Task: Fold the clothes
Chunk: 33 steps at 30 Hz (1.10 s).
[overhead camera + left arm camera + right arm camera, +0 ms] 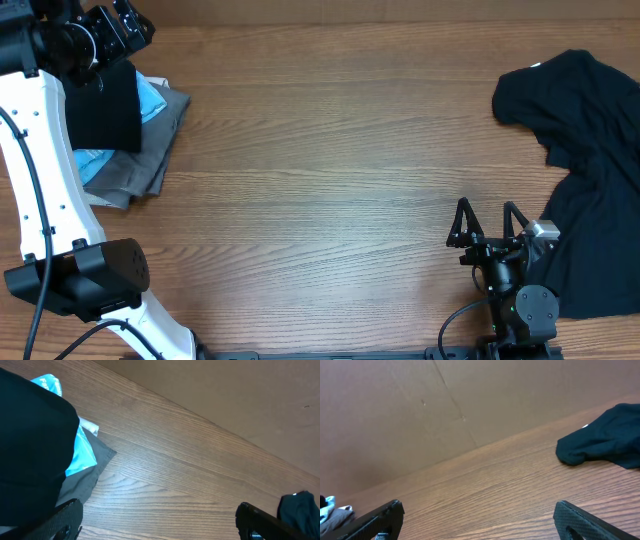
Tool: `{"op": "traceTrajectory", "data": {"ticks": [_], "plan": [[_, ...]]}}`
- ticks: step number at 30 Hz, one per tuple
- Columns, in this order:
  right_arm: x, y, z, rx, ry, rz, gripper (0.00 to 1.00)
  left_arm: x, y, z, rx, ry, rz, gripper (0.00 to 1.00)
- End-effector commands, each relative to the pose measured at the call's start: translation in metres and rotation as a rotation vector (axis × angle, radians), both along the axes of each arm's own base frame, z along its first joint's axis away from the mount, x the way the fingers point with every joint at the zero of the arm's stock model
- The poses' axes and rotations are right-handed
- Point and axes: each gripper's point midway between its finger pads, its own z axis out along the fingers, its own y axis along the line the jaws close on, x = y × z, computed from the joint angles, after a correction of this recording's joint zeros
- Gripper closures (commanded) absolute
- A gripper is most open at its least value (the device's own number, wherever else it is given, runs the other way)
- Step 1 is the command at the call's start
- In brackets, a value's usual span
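The right gripper (487,214) is set with its jaws spread fully apart and nothing between them. It is positioned low over the wooden table (330,180) at 5 o'clock. Just beside it, toward 3 o'clock, the lower edge of the black shirt (595,170) is found. This shirt is spread loosely and rumpled along the right edge of the table, from 1 o'clock to 4 o'clock, with a small white mark near its top. It is judged not yet folded. The open jaws are judged to be at rest, not aimed at the shirt.

The left gripper (160,507) is likewise held wide open and empty, raised at 10 o'clock. Just beside it a folded black garment (105,105) is laid on a light blue packet (150,98), which is laid on a grey folded garment (150,150). The stack is judged to be kept at the far left so that folding can be done at the centre.
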Motion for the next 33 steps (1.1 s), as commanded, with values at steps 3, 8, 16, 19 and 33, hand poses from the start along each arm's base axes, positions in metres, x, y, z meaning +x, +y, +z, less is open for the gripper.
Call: {"op": "traceTrajectory", "data": {"ticks": [3, 8, 16, 19, 33], "plan": [[0.0, -0.001, -0.002, 0.005, -0.004, -0.008, 0.0, 0.0, 0.0, 0.0, 0.0, 0.001, 0.004, 0.0], [0.0, -0.001, -0.002, 0.005, -0.004, -0.008, 0.0, 0.0, 0.0, 0.0, 0.0, 0.001, 0.004, 0.0], [0.0, -0.001, -0.002, 0.005, -0.004, -0.008, 0.0, 0.001, -0.001, -0.004, -0.002, 0.009, 0.001, 0.0], [0.0, -0.001, -0.002, 0.005, -0.004, -0.008, 0.0, -0.003, -0.004, 0.008, 0.005, -0.016, -0.003, 0.0], [0.0, -0.001, -0.002, 0.005, -0.004, -0.008, 0.0, -0.15, -0.052, 0.198, 0.134, -0.493, -0.024, 0.0]]}}
